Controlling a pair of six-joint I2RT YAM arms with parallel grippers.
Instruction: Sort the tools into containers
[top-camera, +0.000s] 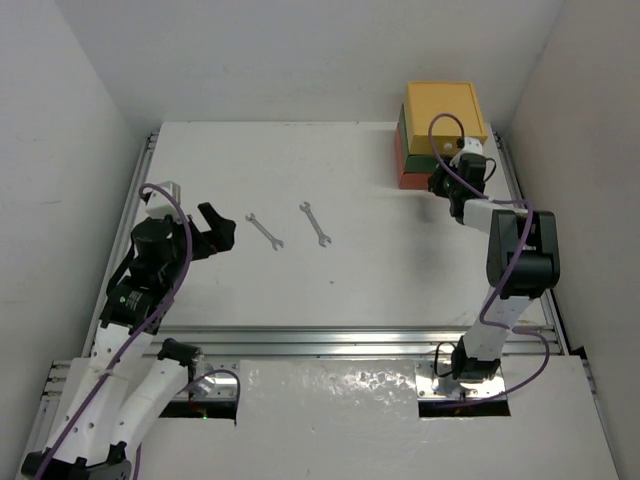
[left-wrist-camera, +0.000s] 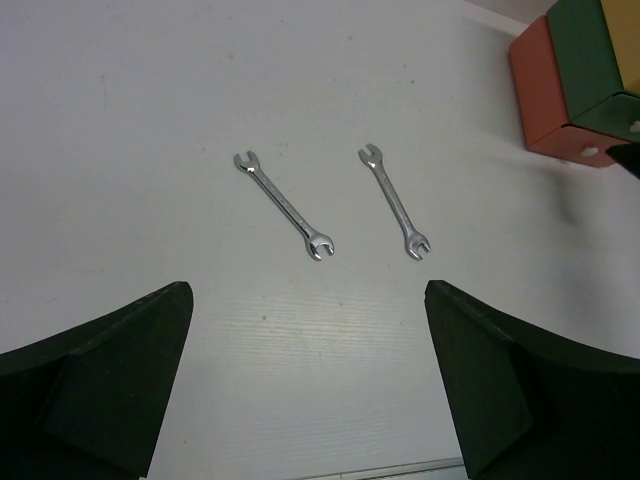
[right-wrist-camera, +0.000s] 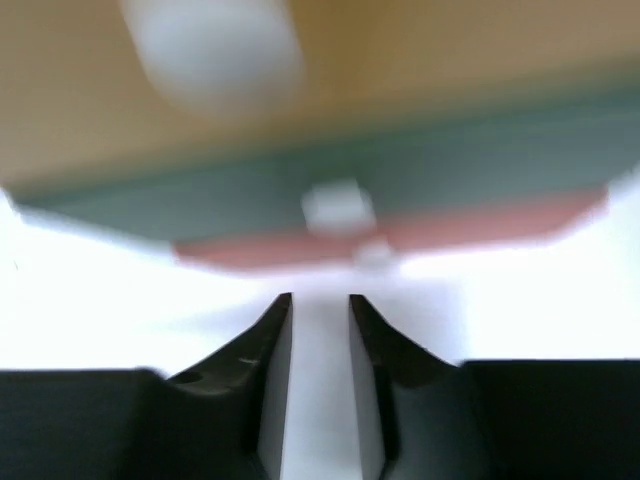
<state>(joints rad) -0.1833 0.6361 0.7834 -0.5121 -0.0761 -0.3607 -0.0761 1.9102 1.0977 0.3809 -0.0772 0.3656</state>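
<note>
Two thin silver wrenches lie side by side on the white table, one (top-camera: 265, 231) (left-wrist-camera: 285, 205) to the left of the other (top-camera: 315, 224) (left-wrist-camera: 395, 200). My left gripper (top-camera: 215, 232) (left-wrist-camera: 310, 330) hovers just short of them, wide open and empty. The containers (top-camera: 440, 140) are stacked at the back right: yellow (right-wrist-camera: 400, 60) on top, then dark green (right-wrist-camera: 480, 160), then red-orange (right-wrist-camera: 470, 225). All three drawers look closed, and each has a white knob. My right gripper (top-camera: 438, 184) (right-wrist-camera: 320, 300) sits right in front of the stack. Its jaws are a narrow gap apart with nothing between them. That view is blurred.
White walls close in the table on the left, back and right. A metal rail (top-camera: 330, 340) runs along the near edge by the arm bases. The stack (left-wrist-camera: 560, 90) shows at the top right of the left wrist view.
</note>
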